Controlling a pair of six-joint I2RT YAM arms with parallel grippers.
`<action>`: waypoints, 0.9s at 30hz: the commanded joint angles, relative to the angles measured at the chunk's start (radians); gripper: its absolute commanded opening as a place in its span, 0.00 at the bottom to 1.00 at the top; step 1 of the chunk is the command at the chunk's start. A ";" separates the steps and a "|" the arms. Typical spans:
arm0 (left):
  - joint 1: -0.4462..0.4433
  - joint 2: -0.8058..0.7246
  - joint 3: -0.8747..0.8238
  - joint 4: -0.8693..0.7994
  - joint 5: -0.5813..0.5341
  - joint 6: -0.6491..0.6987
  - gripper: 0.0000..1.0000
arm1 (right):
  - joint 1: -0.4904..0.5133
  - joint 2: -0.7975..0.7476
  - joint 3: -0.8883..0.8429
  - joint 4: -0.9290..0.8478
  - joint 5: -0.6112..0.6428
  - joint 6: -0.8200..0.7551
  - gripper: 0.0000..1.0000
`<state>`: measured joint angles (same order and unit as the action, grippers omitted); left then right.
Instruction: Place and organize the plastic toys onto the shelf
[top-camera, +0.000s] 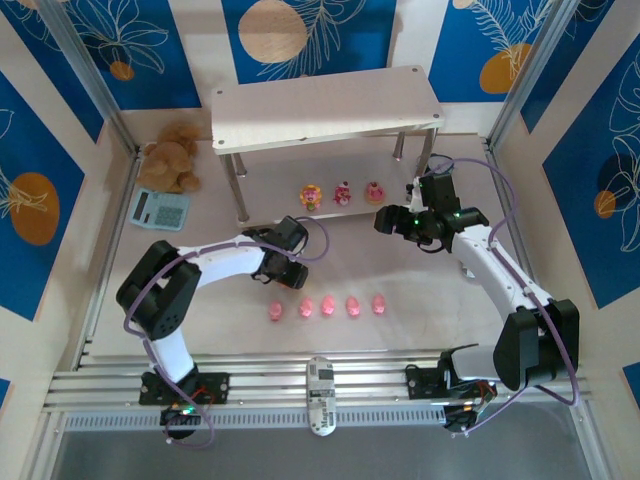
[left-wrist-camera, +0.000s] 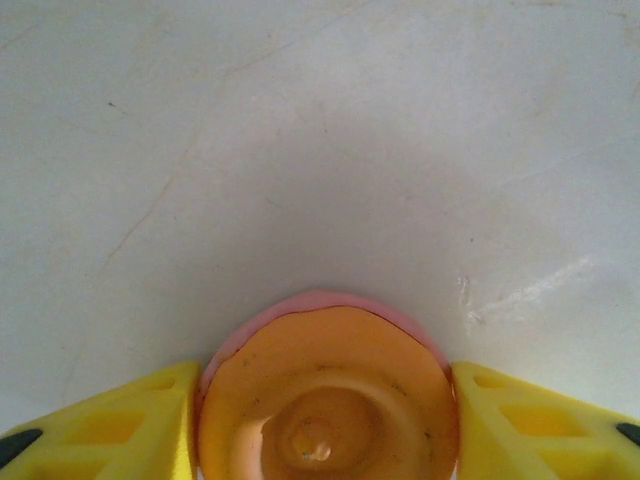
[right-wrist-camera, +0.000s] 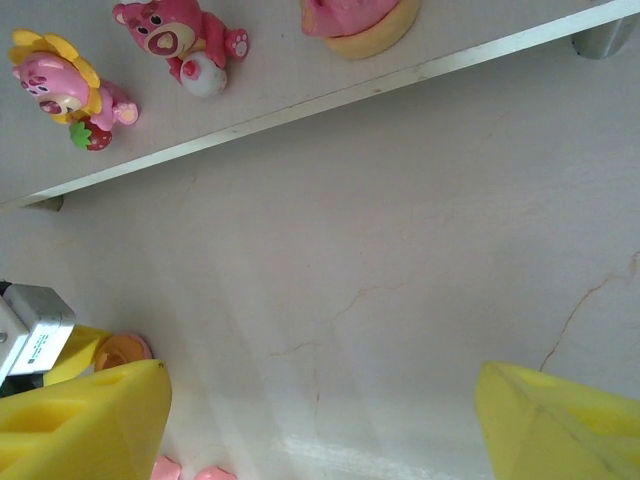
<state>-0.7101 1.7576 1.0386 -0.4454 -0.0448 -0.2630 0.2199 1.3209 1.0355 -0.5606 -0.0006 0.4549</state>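
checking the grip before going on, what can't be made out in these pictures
Left wrist: orange piece cut off at the bottom edge; left gripper contact with it unclear.
Right wrist: one cupcake cut off at the top edge, two piglets at the bottom.

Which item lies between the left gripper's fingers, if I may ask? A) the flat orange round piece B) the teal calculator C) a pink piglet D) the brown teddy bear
A, as the left wrist view shows the flat orange round piece framed closely on both sides by the yellow fingers of the left gripper.
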 joint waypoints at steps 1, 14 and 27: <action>-0.005 -0.022 -0.030 -0.068 -0.018 -0.003 0.49 | -0.005 0.008 -0.005 0.008 -0.028 -0.006 0.80; 0.006 -0.078 0.078 -0.131 -0.059 0.049 0.49 | -0.007 0.006 -0.002 0.010 -0.033 -0.007 0.80; 0.136 -0.037 0.233 -0.095 -0.089 0.148 0.49 | -0.005 0.009 -0.006 0.013 -0.045 -0.007 0.80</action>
<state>-0.6090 1.7103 1.2083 -0.5468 -0.1131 -0.1665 0.2192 1.3262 1.0355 -0.5449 -0.0132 0.4549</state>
